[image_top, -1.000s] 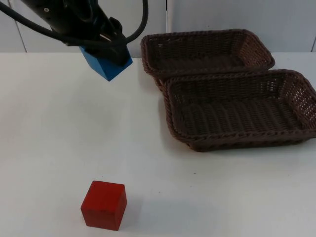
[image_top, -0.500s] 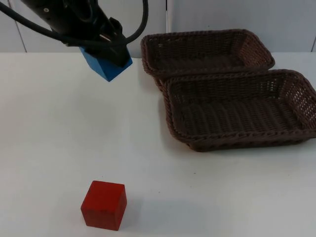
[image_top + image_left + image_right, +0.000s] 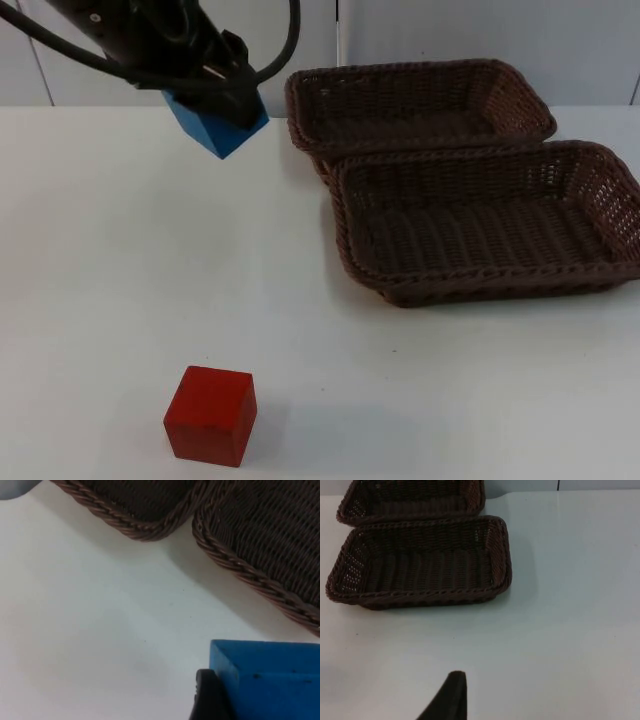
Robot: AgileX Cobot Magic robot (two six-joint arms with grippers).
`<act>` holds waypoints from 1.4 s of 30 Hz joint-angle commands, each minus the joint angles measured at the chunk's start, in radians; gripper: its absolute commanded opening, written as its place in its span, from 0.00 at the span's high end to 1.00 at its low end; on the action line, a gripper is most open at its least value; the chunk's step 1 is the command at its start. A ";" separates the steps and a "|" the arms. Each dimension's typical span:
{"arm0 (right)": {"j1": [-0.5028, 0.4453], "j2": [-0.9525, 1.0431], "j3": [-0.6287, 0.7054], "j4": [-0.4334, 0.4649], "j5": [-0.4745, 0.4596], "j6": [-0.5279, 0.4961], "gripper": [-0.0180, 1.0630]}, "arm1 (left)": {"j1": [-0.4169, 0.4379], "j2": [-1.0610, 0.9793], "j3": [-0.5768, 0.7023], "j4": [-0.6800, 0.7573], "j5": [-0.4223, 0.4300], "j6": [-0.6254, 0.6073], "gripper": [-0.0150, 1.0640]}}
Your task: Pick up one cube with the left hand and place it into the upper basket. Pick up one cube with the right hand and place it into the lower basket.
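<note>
1. Carrying: left gripper (image 3: pixel 222 98) pinches blue cube (image 3: pixel 217 125) above the counter's far edge, barely moved since 0.5 s ago, beside upper basket (image 3: pixel 418 102).
2. Right gripper (image 3: pixel 451 700) waits; jaws open.
3. Red cube (image 3: pixel 210 415) sits at the near edge; lower basket (image 3: pixel 487 222) holds nothing.

Brown woven wicker baskets (image 3: pixel 480 225); matt blue cube (image 3: pixel 215 125) and red cube (image 3: pixel 210 415); smooth white table (image 3: pixel 100 260).
</note>
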 commanded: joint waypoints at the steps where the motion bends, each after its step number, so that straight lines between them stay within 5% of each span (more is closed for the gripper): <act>1: -0.007 -0.003 0.007 0.001 -0.007 -0.003 0.01 | -0.004 -0.013 -0.004 -0.033 -0.035 -0.011 0.99; 9: -0.007 -0.003 0.007 0.001 -0.007 -0.003 0.01 | -0.004 -0.013 -0.009 -0.115 -0.132 -0.011 0.99; 16: -0.007 -0.003 0.007 0.001 -0.007 -0.003 0.01 | -0.004 0.015 -0.079 -0.136 -0.082 -0.016 0.99; 42: -0.007 -0.003 0.007 -0.001 -0.007 -0.003 0.01 | -0.005 0.520 -0.672 -0.313 -0.073 -0.061 0.99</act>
